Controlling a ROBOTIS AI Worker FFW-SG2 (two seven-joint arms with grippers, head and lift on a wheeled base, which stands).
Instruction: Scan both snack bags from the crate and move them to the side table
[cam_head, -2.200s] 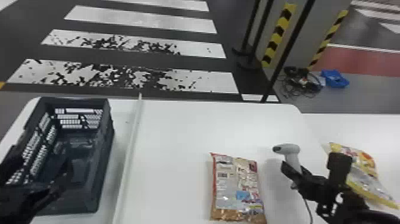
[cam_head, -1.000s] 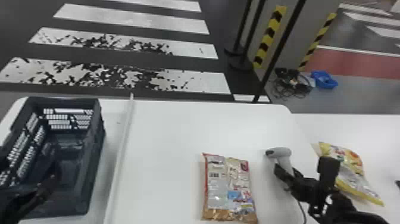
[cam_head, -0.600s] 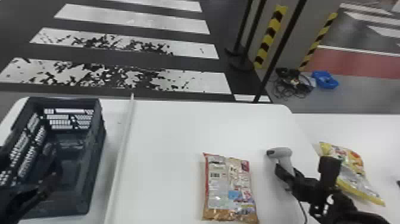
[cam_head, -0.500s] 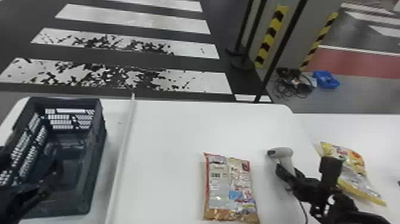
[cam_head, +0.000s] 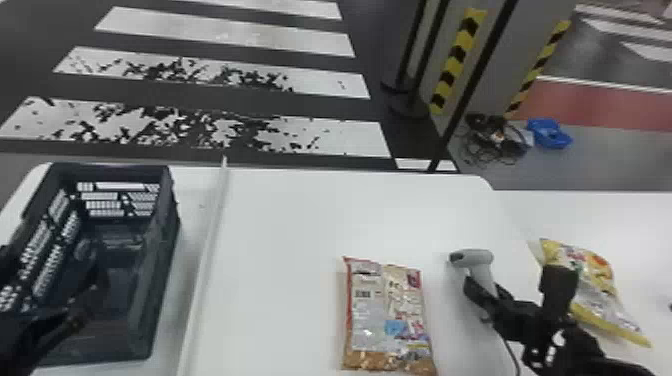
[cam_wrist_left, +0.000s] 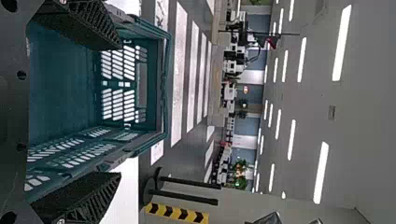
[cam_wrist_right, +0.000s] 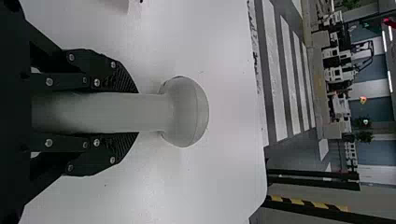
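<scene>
My left gripper (cam_head: 89, 306) is over the dark crate (cam_head: 162, 280), fingers apart with nothing between them. In the left wrist view the same gripper (cam_wrist_left: 109, 111) stands open before the crate's wall (cam_wrist_left: 161, 88). My right gripper (cam_head: 479, 295) is closed around the handle of a grey scanner (cam_head: 477, 257). The right wrist view has the gripper (cam_wrist_right: 133, 113) gripping that handle from both sides, the scanner's rounded head (cam_wrist_right: 187, 112) beyond the fingertips. One snack bag (cam_head: 385, 320) lies flat mid-table, barcode side up, left of the scanner. A yellow snack bag (cam_head: 595, 280) lies at the right, behind my right wrist.
A pale raised strip (cam_head: 207, 260) runs along the white table (cam_head: 300, 225) between crate and snack bag. The scanner's cable (cam_head: 512, 355) trails toward the near edge. The side table (cam_head: 620, 220) adjoins on the right. Black posts and striped bars stand beyond the tables.
The head view has turned slightly right since the oldest frame, so everything sits further left in it. Both bags stay where they lay, and the scanner remains held. My left gripper has shifted only slightly over the crate.
</scene>
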